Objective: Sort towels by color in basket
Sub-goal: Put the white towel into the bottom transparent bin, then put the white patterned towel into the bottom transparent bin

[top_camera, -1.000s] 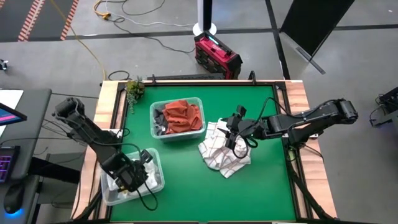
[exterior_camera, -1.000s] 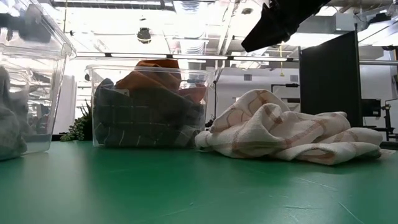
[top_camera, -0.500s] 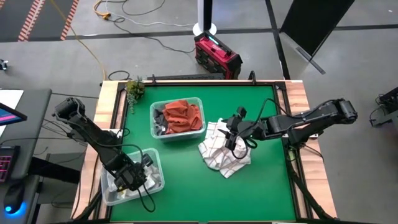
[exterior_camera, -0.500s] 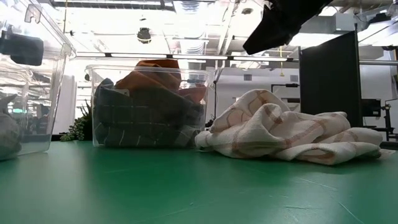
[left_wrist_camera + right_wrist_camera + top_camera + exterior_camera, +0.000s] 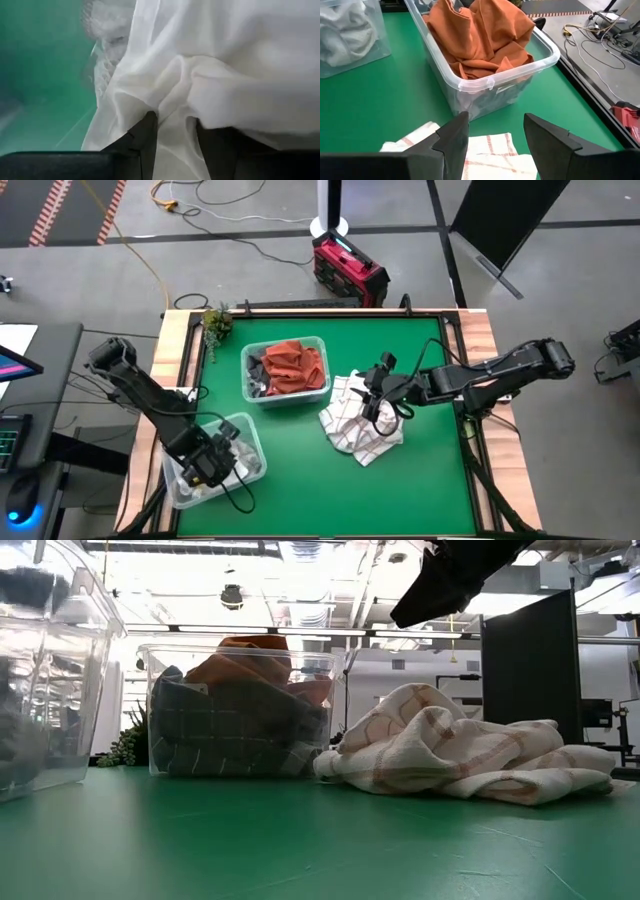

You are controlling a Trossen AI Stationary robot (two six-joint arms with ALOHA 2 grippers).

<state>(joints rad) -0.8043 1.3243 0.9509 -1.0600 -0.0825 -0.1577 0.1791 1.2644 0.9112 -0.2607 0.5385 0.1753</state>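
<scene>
White cloth (image 5: 225,65) fills the clear bin (image 5: 245,435) at the green table's (image 5: 300,480) near-left corner; the left gripper (image 5: 205,468) sits inside, fingers parted around a fold. Beside the rust-towel bin (image 5: 285,370), the right gripper (image 5: 375,408) hovers open over the red-gridded towel (image 5: 355,430).

A white towel (image 5: 220,60) lies bunched in soft folds right at the left gripper's (image 5: 175,135) fingertips, inside a clear bin (image 5: 248,442). A red-gridded white towel (image 5: 352,432) lies crumpled on the mat directly under the right gripper (image 5: 374,402). Just beyond that gripper, rust-orange towels (image 5: 480,37) heap over dark grey ones (image 5: 235,730) in another bin (image 5: 520,70).
</scene>
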